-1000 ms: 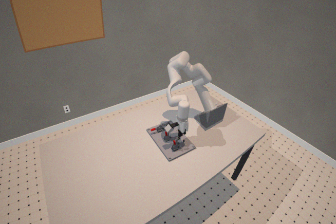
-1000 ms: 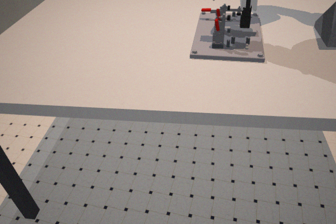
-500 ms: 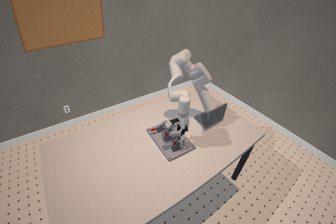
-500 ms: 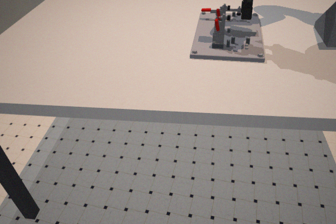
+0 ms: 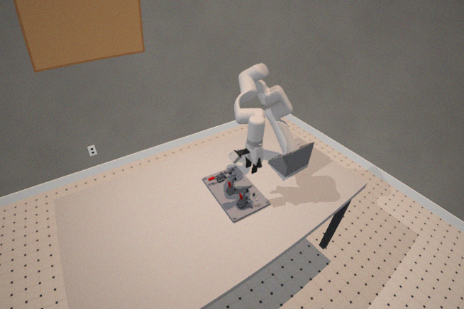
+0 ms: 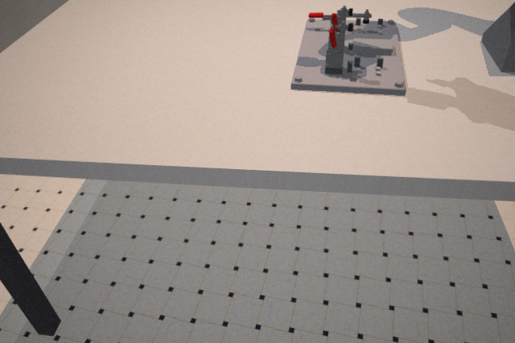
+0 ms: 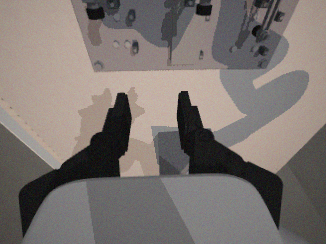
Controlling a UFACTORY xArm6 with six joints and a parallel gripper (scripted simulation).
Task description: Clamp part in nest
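Top view: the gripper [image 5: 254, 166] hangs above the table [image 5: 135, 231], just beyond the fixture's [image 5: 235, 197] far edge.

Exterior view: three red clamp handles [image 6: 333, 37] show on the fixture — one lies flat at far left, two stand upright.

Wrist view: the fingers stand apart, gripping nothing — the grey wedge-shaped block stands on the table beneath them, away from the fixture.
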